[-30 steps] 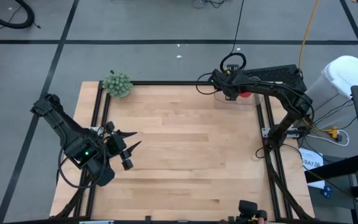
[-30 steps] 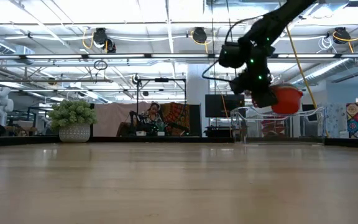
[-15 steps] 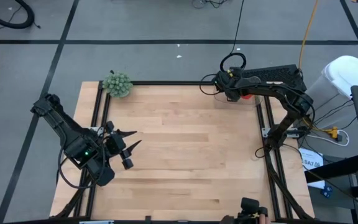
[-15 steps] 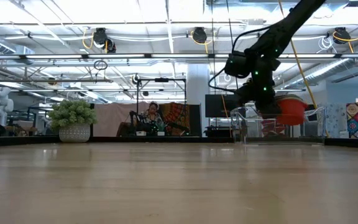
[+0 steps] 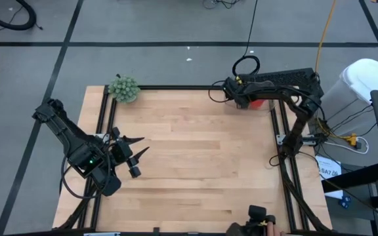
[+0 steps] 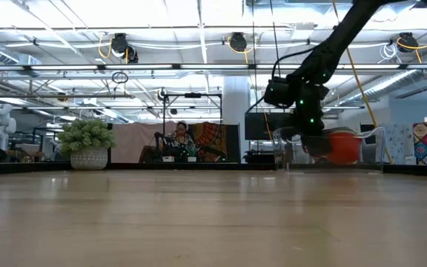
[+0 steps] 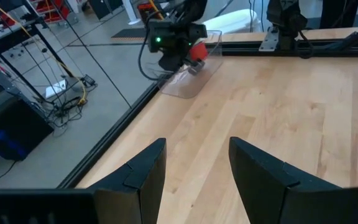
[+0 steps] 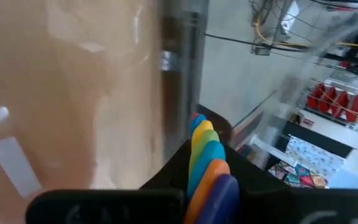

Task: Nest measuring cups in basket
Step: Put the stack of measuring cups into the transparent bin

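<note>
Stack of measuring cups (image 6: 341,147) lowered into the clear basket (image 7: 191,74) at the desk's (image 5: 195,164) far right corner.
The right hand (image 5: 240,98) is clamped on their handles (image 8: 207,165); the left hand (image 5: 134,157) hangs spread apart near the left edge.

From above, the dark right gripper (image 5: 240,97) is up at the far right corner of the light wooden table (image 5: 195,164), over a red plastic scoop (image 5: 258,101). The dark left gripper (image 5: 138,149) sits spread open near the left edge. Grey-green potted plant on the far left corner.
</note>
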Tool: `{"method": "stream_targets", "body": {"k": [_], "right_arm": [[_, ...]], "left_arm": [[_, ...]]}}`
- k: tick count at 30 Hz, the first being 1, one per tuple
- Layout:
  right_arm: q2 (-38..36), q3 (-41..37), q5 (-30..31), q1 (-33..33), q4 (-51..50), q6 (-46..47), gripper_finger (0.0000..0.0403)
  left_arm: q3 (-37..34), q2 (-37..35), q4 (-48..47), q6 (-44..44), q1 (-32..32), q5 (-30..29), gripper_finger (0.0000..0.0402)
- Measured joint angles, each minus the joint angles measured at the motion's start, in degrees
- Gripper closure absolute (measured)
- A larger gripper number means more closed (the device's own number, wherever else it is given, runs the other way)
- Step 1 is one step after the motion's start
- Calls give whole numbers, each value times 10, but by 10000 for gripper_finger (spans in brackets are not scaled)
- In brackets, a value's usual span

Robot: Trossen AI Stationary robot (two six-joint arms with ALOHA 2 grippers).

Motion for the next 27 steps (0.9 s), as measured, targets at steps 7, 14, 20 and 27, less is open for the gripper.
{"method": "stream_targets", "body": {"k": [7,14,20,27], "right_arm": [[20,0,-11,-2,17,3,382],[19,0,-14,-10,28,7,382],[19,0,-31,-24,25,19,382],[18,0,-43,-26,26,20,382]], "left_arm": [[0,0,0,2,0,0,222],[0,0,0,3,0,-4,222],[0,0,1,3,0,-4,222],[0,0,3,3,0,-4,222]]}}
